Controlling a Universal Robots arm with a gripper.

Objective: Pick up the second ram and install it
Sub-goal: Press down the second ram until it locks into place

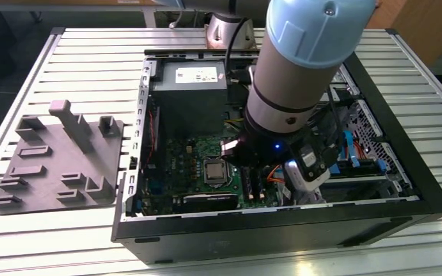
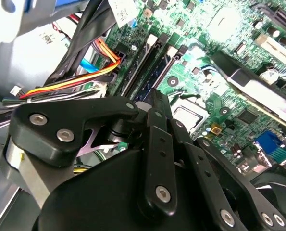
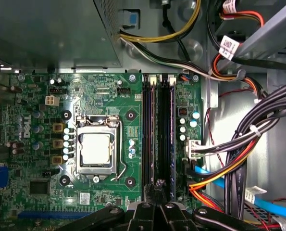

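My gripper (image 3: 158, 188) is shut, its black fingers pressed together with nothing visible between them. The tip stands right over one end of the long black memory slot rails (image 3: 159, 134) on the green motherboard (image 3: 37, 125). In the second wrist view the gripper (image 2: 155, 98) points down at the same rails (image 2: 143, 67), beside their white end clips. I cannot tell the second ram apart from the dark rails. In the exterior view the arm (image 1: 282, 103) reaches down into the open computer case (image 1: 282, 221), above the slots (image 1: 256, 187).
The processor socket (image 3: 97, 154) lies beside the slots. Bundled black, orange and yellow cables (image 3: 239, 163) crowd the other side. The grey power supply (image 1: 190, 86) fills the case's far end. A grey moulded tray (image 1: 60, 161) rests on the slatted table at the exterior view's left.
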